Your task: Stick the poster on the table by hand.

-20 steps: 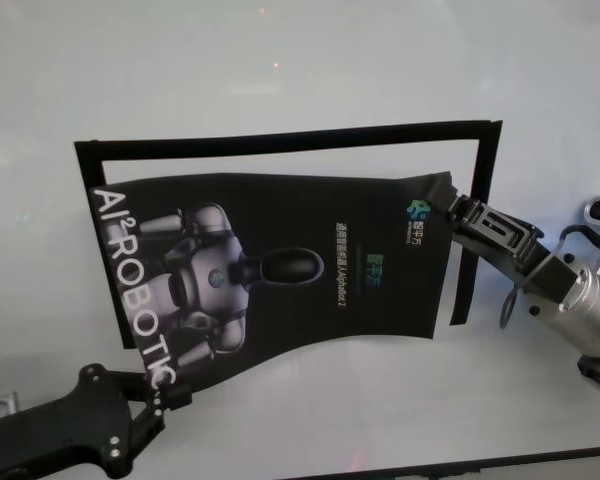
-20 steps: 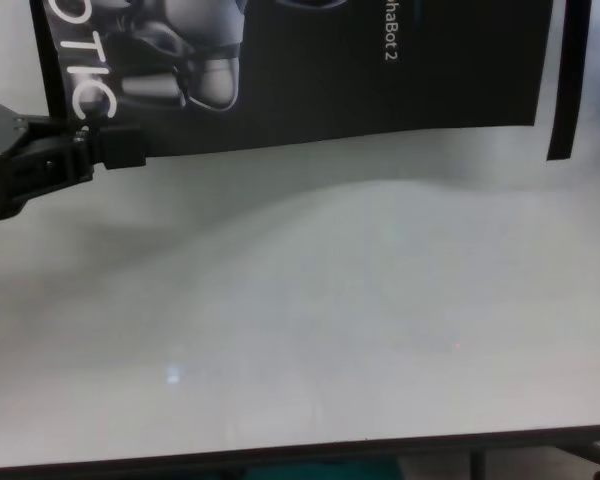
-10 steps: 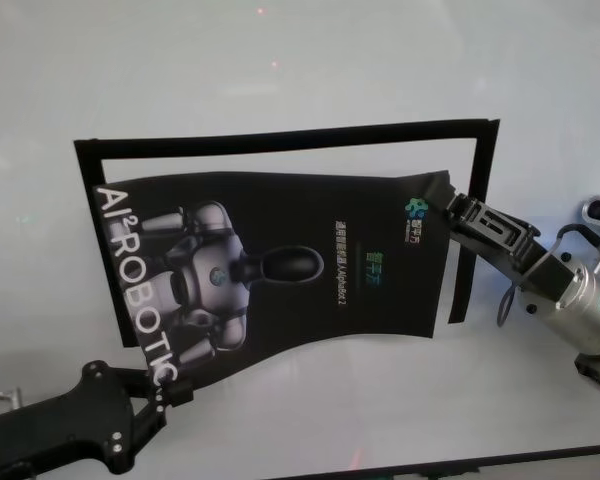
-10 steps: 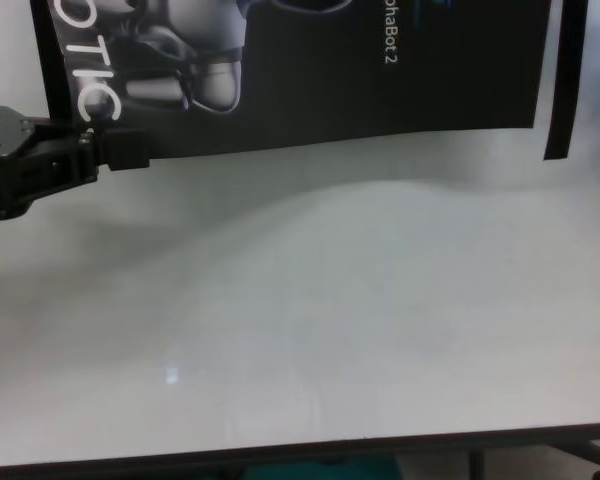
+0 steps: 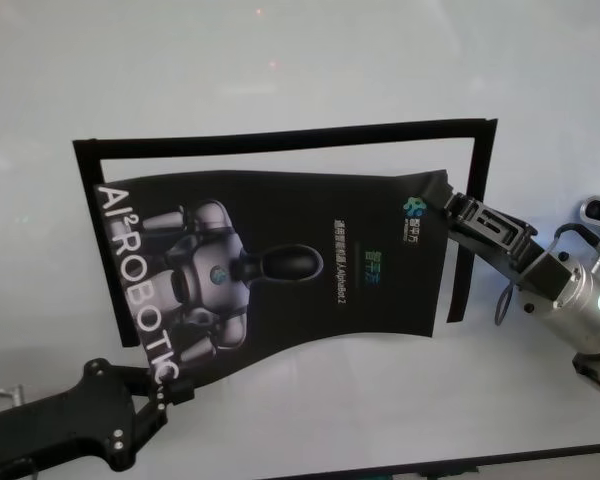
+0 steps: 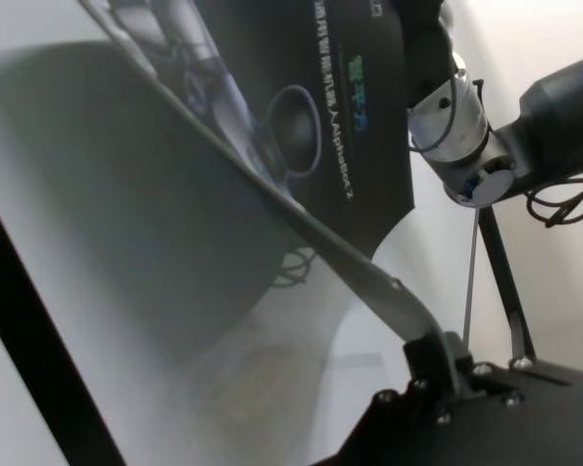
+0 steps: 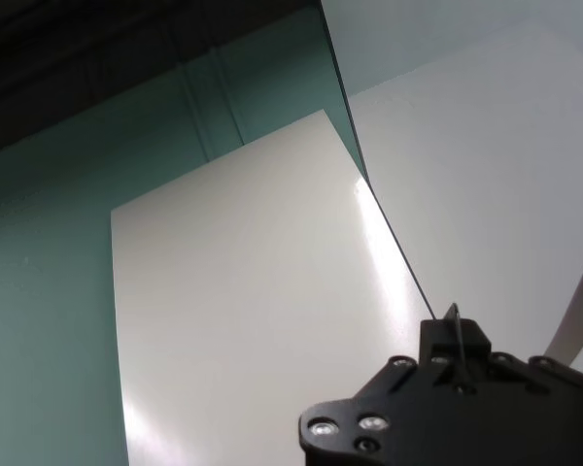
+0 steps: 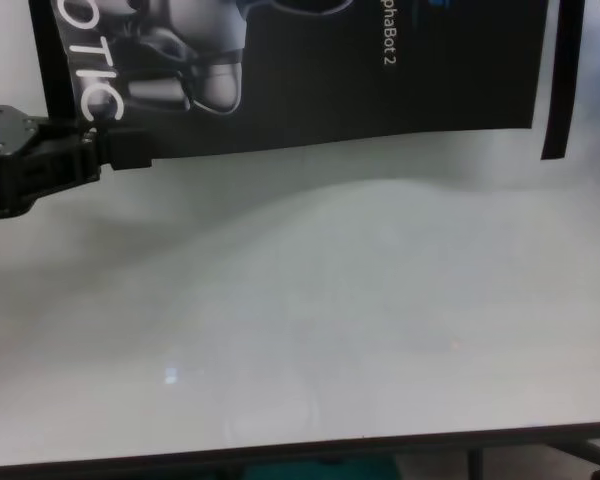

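The poster [image 5: 300,260], black with a grey robot figure and white "ROBOTIC" letters, hangs slightly bowed above the table [image 5: 280,60]. My left gripper [image 5: 168,388] is shut on its near left corner, beside the last letters; the chest view shows the same hold by the left gripper [image 8: 130,148] on the poster [image 8: 360,70]. My right gripper [image 5: 450,205] is shut on the far right corner. The left wrist view has the poster [image 6: 301,87] running away from the left gripper [image 6: 435,354]. In the right wrist view the right gripper [image 7: 454,340] pinches a thin sheet edge.
A black strip outline [image 5: 280,140] lies on the table behind and to the right of the poster; its right side [image 8: 555,90] also shows in the chest view. The table's dark front edge [image 8: 280,455] runs close below. Bare tabletop [image 8: 330,320] spreads between it and the poster.
Hardly anything: the left gripper has crept a little forward with its corner, and the right gripper has eased slightly left. Both holds are the same.
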